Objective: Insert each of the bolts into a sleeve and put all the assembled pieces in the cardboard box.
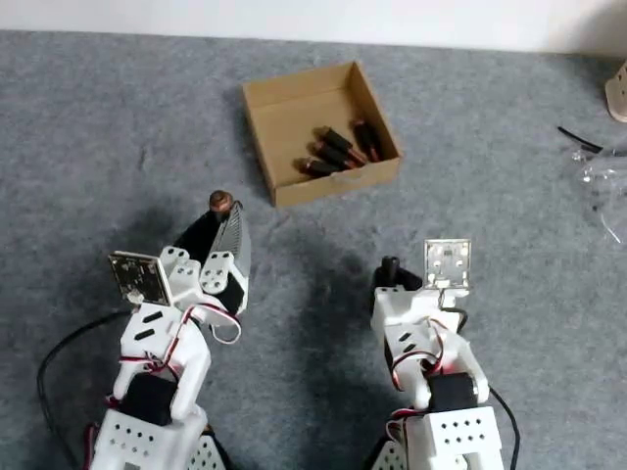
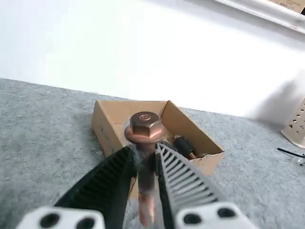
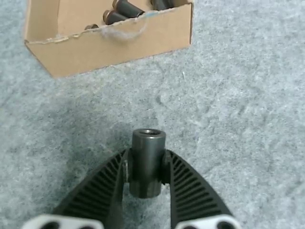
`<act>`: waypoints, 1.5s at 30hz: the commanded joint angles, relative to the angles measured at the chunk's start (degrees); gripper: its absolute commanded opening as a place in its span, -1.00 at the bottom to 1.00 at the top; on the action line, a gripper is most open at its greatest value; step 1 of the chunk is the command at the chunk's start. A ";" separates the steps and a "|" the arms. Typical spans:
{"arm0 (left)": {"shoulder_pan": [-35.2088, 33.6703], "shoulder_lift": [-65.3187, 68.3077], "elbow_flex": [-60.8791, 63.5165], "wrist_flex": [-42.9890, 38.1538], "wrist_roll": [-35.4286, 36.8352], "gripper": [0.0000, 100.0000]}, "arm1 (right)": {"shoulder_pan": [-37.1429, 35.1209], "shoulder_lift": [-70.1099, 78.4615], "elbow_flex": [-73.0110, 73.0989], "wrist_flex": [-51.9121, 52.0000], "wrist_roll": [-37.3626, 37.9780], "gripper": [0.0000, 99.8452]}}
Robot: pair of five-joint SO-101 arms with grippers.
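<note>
Resting inside cardboard box (image 1: 289, 122): several assembled pieces (image 1: 338, 152).

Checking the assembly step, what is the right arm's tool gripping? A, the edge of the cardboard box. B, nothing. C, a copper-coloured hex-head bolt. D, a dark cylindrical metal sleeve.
D: the right tool is clamped on the dark cylindrical metal sleeve, while the copper-coloured hex-head bolt sits in the left tool.

coppery metal bolt (image 2: 144, 143), matt dark sleeve (image 3: 147, 161), cardboard box (image 1: 279, 127).
</note>
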 commanded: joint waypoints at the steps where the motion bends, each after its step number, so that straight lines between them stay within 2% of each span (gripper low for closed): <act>1: 0.66 -0.48 1.10 -1.49 -0.35 -0.99 | 0.84 -1.01 -0.75 -2.07 0.79 -0.99; 7: 0.92 -0.48 1.10 -1.58 -0.09 -0.99 | 0.31 -1.01 -0.84 -2.15 0.35 -0.99; 13: 0.84 -0.48 -0.31 -1.58 5.98 -0.99 | -6.46 -4.18 -0.92 -8.84 1.14 -0.99; 17: 0.84 -0.48 -1.63 -1.58 6.07 -0.99 | -11.74 -11.38 -0.40 -12.79 8.70 -0.99; 21: 1.10 -0.48 -4.18 -1.58 6.24 -0.99 | -17.27 -17.01 3.03 -12.18 15.21 -0.99; 28: 8.84 -0.48 -9.54 -1.49 6.07 -0.99 | -22.64 -16.48 5.93 -12.44 16.00 -0.99; 32: 9.71 -0.48 -12.62 -1.41 6.07 -0.99 | -25.98 -16.48 6.37 -12.18 16.00 -0.99; 37: 10.51 -0.48 -12.88 -1.32 6.15 -0.99 | -26.33 -16.48 6.37 -12.09 16.00 -0.99; 45: 17.01 -0.48 -12.79 -0.88 6.15 -0.99 | -26.33 -16.48 6.37 -12.09 16.00 -0.99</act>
